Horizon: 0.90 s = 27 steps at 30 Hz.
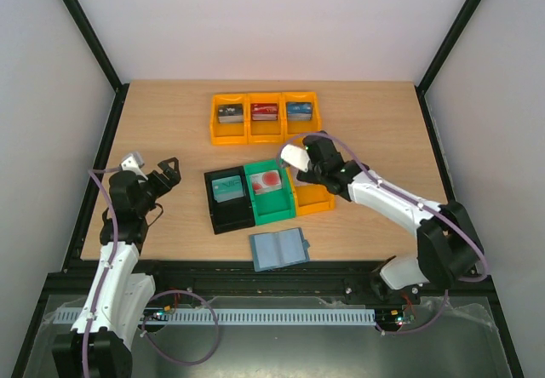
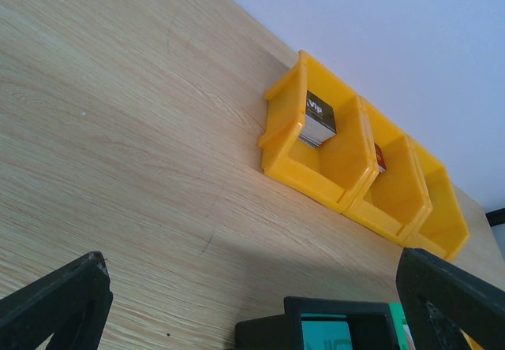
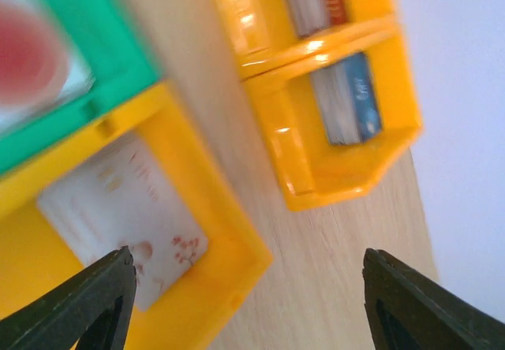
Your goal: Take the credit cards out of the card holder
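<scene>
The slate-blue card holder [image 1: 279, 249] lies open and flat near the table's front edge, apart from both grippers. Credit cards lie in bins: a teal card [image 1: 228, 189] in the black bin [image 1: 223, 214], a white-and-red card [image 1: 268, 182] in the green bin [image 1: 274, 210], and a white card with reddish blossoms [image 3: 118, 200] in the near orange bin [image 3: 229, 287]. My right gripper [image 1: 308, 174] hovers over that orange bin, open and empty [image 3: 245, 287]. My left gripper [image 1: 170, 169] is open and empty at the left, facing the bins [image 2: 251, 287].
A row of three orange bins [image 1: 265, 131] stands at the back, each with upright cards; a black VIP card [image 2: 318, 117] and a blue card [image 3: 355, 98] show. Black frame rails edge the table on both sides.
</scene>
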Available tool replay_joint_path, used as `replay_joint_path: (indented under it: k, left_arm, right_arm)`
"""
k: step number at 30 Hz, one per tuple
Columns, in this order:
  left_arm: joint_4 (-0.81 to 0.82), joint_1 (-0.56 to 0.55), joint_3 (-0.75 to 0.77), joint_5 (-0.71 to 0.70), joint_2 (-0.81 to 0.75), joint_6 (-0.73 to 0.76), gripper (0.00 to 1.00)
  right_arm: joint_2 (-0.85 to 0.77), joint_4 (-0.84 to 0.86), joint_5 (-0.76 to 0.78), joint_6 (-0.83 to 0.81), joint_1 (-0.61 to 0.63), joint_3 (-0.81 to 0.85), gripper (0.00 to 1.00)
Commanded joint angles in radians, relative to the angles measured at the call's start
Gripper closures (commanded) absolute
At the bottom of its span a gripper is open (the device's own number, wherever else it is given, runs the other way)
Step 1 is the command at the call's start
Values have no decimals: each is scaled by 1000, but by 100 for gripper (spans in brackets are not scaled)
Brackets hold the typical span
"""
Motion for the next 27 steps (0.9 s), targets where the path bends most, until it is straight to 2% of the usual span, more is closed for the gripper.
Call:
replay_joint_path:
  k: [1, 3, 5, 7, 9, 13, 16, 18, 21, 23, 25, 27]
  left_arm:
    - [17, 9, -10, 6, -11, 13, 0]
    - [17, 9, -7, 9, -10, 14, 0]
    - [25, 9, -2, 27, -6, 26, 0]
    - [34, 9, 11, 53, -4, 50, 1]
    - [50, 6, 34, 96, -8, 83, 1]
    - [37, -40, 124, 201, -10, 205, 1]
    - [-48, -224, 222, 187, -8, 339, 1]
    - [-106, -351, 294, 203, 30, 448, 0]
    - [-178, -538, 383, 172, 130, 581, 1]
    - [-200, -651, 408, 122, 187, 652, 1]
    - [-201, -720, 405, 79, 232, 629, 1]
    - [-187, -732, 390, 32, 257, 461, 1]
  right_arm:
    - [-102, -2, 33, 557, -6, 118, 24]
    - [-133, -30, 8, 823, -8, 153, 25]
    - [-158, -96, -114, 1032, -8, 187, 28]
    - [-189, -132, -213, 1202, -7, 191, 34]
    - [-229, -159, -248, 1392, -6, 149, 42]
    - [-282, -304, -221, 1568, 50, 66, 50]
    - [-282, -411, -138, 1652, 189, -5, 52]
    - [-262, -412, -154, 1695, 260, -80, 50]
    - [-217, -342, -229, 1734, 306, -182, 41]
    - [-195, -313, -162, 1748, 338, -199, 33]
    - [-168, -298, -87, 1759, 376, -198, 24]
    - [-112, -310, -45, 1771, 416, -184, 10]
